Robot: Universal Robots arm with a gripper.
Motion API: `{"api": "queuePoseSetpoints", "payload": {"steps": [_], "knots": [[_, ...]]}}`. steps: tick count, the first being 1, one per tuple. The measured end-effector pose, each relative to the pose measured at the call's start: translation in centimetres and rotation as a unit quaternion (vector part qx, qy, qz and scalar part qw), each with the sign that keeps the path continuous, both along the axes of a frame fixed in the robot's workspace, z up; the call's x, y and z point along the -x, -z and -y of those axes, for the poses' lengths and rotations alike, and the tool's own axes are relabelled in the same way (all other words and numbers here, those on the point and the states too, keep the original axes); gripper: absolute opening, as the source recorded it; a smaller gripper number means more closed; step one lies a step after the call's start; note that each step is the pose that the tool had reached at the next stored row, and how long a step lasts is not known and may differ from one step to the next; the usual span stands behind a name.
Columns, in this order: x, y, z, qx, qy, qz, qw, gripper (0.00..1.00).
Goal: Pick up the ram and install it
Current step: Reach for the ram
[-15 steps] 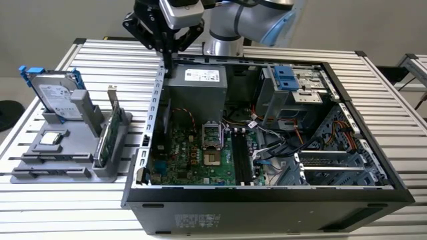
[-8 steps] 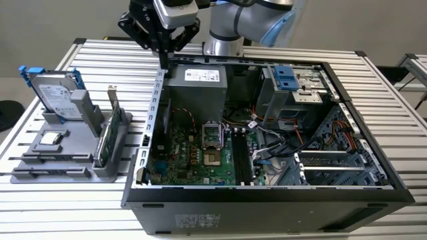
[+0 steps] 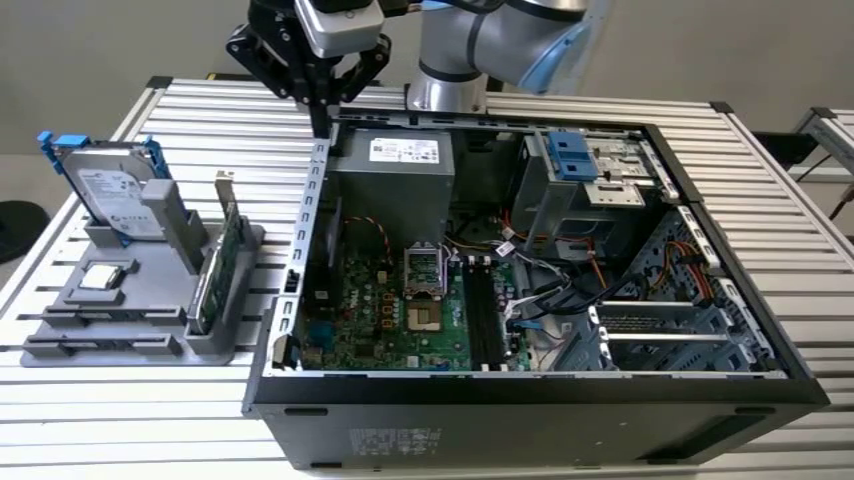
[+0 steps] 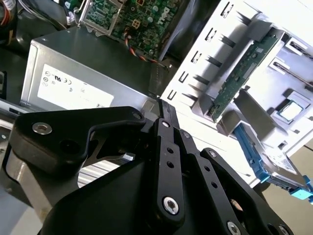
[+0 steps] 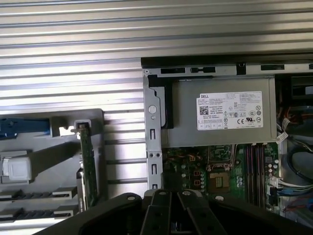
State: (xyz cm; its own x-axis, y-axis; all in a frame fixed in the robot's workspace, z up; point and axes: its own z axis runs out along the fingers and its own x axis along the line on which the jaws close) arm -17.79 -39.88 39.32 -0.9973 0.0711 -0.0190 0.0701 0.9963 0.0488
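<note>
The gripper, fingers pressed together with nothing visible between them, hangs above the open computer case's corner beside the power supply.

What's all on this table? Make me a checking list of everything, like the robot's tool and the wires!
Surface: ribbed metal table, carrying an open computer case and a gray holder.
Job's things: ram cannot be told for sure; two dark narrow slots in the holder may hold it.
Clutter: hard drive with blue rails, green expansion card and processor chip, all on the holder.
Grippers: tool shut, nothing seen in it, above the case's far corner.
Cables: wires inside the case.
Surroundings: second table at the exterior view's right.
</note>
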Motion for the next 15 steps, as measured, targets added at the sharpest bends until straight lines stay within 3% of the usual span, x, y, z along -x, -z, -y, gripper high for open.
{"api": "queuePoseSetpoints", "payload": {"steps": [15], "knots": [[1.07,0.00,0.00,0.0000,0.000,-0.0001,1.0000,0.00]]}}
